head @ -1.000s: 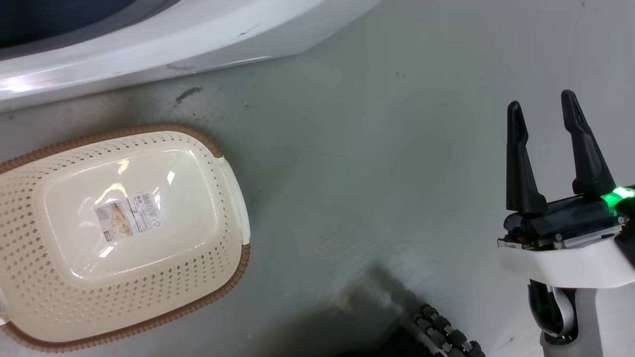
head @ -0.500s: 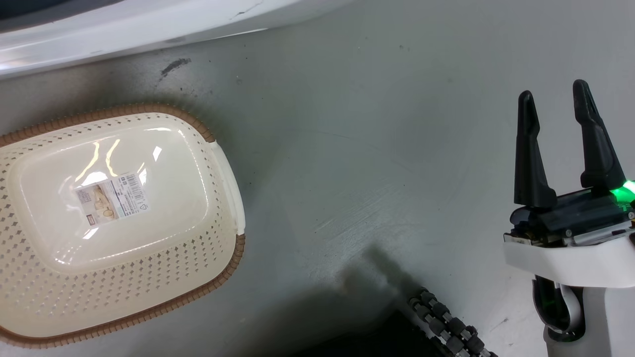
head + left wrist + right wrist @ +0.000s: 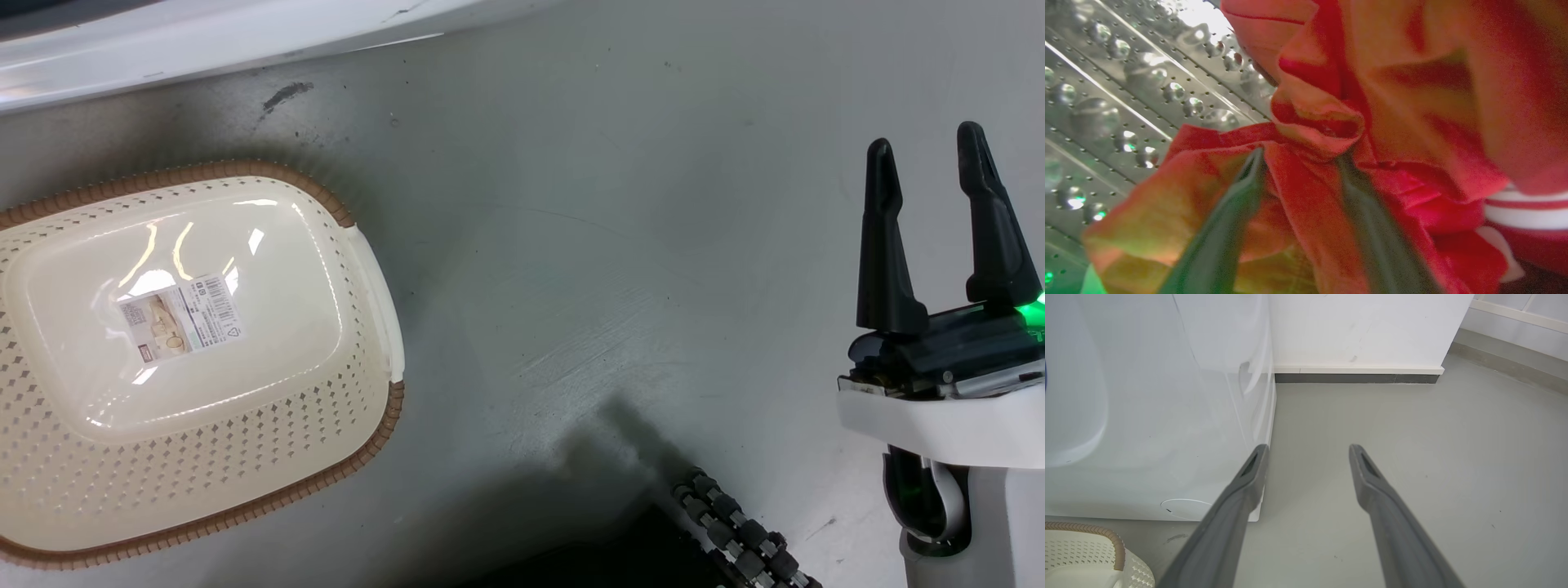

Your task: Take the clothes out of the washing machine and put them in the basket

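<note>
Left pincer [image 3: 1302, 161] was inside the perforated steel drum [image 3: 1106, 102], fingers spread wide and not clamped. The bright red soft fabric clothes [image 3: 1412, 102] took up the centre and right of the left wrist view. One fold lay between the two fingers, and the fabric touched both. White stripes [image 3: 1527, 208] showed on the fabric at the right edge. The bundle rested against the drum wall, seen at upper left.

Right pincer [image 3: 925, 140] sat at the right edge of the head view, fingers pointing up the frame and spread apart, with grey floor [image 3: 571, 204] showing between them. In its own wrist view [image 3: 1308, 448] the gap was just as wide, with the large white front-loading washing machine [image 3: 1147, 416] at left.

The cream-white perforated plastic laundry basket [image 3: 245, 169], brown-rimmed, stood on the floor at the left of the head view. It was just below the washer's white front [image 3: 204, 45] and well apart from the right pincer. A paper label [image 3: 181, 317] showed on its bottom. One corner [image 3: 1106, 535] showed at the lower left of the right wrist view.
</note>
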Controlling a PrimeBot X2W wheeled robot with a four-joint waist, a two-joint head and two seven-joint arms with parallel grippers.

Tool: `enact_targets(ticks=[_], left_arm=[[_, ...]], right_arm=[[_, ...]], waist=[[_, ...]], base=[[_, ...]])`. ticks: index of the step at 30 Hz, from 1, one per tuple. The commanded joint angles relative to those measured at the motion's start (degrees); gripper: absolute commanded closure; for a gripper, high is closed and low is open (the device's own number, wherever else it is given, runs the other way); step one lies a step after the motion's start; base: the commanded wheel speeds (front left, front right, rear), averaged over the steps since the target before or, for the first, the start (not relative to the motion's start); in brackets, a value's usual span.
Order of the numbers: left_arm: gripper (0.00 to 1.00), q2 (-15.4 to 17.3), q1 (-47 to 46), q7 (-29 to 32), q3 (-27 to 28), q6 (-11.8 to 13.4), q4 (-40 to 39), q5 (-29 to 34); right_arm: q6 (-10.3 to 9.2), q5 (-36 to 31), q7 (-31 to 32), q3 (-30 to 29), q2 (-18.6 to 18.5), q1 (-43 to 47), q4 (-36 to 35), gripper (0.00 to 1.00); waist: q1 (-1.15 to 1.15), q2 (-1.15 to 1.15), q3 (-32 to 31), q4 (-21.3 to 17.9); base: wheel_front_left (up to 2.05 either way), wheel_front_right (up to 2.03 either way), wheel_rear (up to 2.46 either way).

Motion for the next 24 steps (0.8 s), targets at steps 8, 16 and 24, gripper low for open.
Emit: enact_targets(ticks=[8, 16, 24], left_arm=[[1.00, 1.47, 2.84, -3.41, -3.54, -0.03, -2.22, -3.55], [1.00, 1.42, 8.05, -11.46, -5.95, -0.03, -3.73, -7.15], [1.00, -0.52, 17.24, -21.14, -8.68, -0.03, -5.20, -12.49]], right_arm=[[-0.04, 0.09, -0.14, -0.35, 0.09, -1.11, 0.04, 0.00], [-0.04, -0.96, -0.14, -0.62, 0.08, -0.64, 0.79, 0.00], [-0.04, -3.52, -0.15, -0.67, 0.07, 0.96, 2.24, 0.00]], waist=[[0.01, 0.00, -1.14, 0.30], [0.01, 0.00, -6.22, 1.87], [0.01, 0.00, -13.67, 5.24]], base=[[0.00, 0.00, 0.00], [0.00, 0.00, 0.00], [0.00, 0.00, 0.00]])
